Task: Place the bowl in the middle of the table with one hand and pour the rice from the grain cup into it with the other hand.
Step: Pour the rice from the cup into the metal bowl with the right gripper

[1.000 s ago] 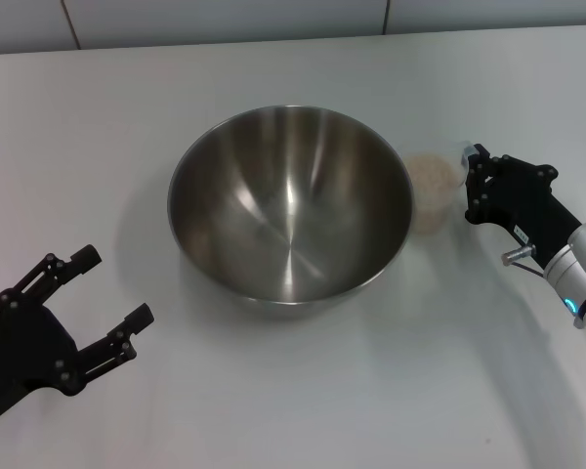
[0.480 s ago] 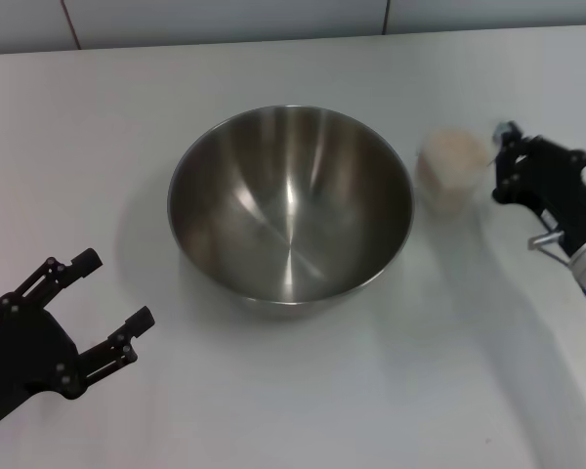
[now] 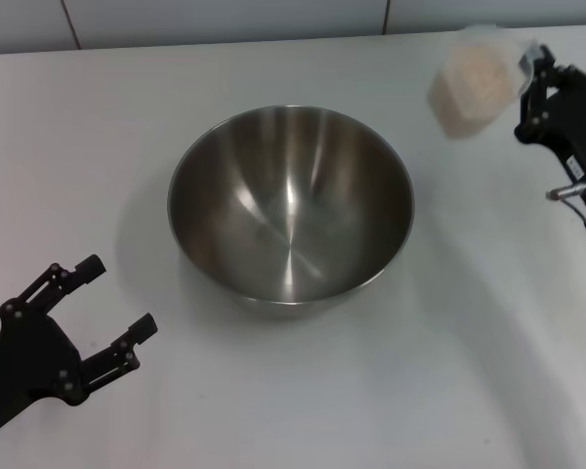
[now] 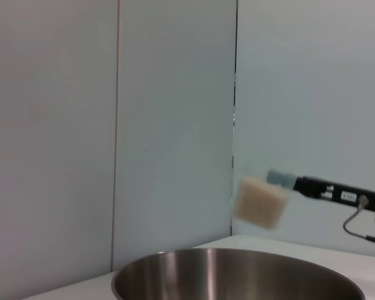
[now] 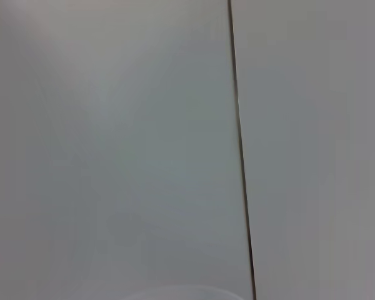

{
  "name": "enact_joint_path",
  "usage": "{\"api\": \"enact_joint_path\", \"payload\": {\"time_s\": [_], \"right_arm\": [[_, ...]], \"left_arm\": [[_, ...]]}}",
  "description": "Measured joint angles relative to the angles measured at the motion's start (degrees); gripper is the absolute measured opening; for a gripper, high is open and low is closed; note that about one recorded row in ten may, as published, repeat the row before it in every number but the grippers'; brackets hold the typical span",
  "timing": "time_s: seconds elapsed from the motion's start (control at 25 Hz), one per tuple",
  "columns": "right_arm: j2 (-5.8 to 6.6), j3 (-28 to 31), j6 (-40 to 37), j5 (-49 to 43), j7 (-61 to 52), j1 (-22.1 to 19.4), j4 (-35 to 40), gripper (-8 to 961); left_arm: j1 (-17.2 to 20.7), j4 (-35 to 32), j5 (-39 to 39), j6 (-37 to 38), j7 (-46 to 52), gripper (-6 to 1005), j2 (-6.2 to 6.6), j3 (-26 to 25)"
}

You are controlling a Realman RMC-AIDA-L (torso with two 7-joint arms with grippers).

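The right gripper [image 3: 527, 73] has its fingers clamped on the cup [image 3: 469, 86], which hangs clear of the surface [image 3: 303, 391], up and off to the far right of the bowl [image 3: 290, 205]. The rice [image 3: 472, 80] looks to fill the cup, and none is in the bowl yet. The bowl sits about mid-surface, well apart from both sets of fingers.

To pour well, I'd say the cup should travel across until it is over the bowl's hollow, not just its rim, before any tilt begins. Then tip slowly, spout side down, so the grains run in a stream rather than dump and bounce off the steel. Keeping the cup low over the bowl would cut scatter. The grip must hold firm as the cup turns, since thin plastic may slip or squash.

The left gripper [image 3: 83, 313] rests idle near the front left, fingers apart, holding nothing.

Count: one bowl, one cup, one load of rice, two grippers.
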State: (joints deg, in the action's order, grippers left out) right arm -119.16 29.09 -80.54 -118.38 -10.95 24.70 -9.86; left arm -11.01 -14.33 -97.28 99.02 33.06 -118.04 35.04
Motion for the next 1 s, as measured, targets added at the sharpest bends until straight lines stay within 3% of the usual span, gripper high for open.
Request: {"api": "enact_joint_path", "payload": {"time_s": [0.56,1.0], "right_arm": [[0.16,-0.8,-1.7,-2.1,-2.4,1.9,0.5,12],[0.72,-1.3,-2.3,-23.2,-13.2,8.3,5.8,12]], "left_arm": [[0.2,0.1,-0.1,0.1,0.0,869,0.01,0.1],[0.2,0.1,-0.4,0.4,0.1,869,0.01,0.2]]}}
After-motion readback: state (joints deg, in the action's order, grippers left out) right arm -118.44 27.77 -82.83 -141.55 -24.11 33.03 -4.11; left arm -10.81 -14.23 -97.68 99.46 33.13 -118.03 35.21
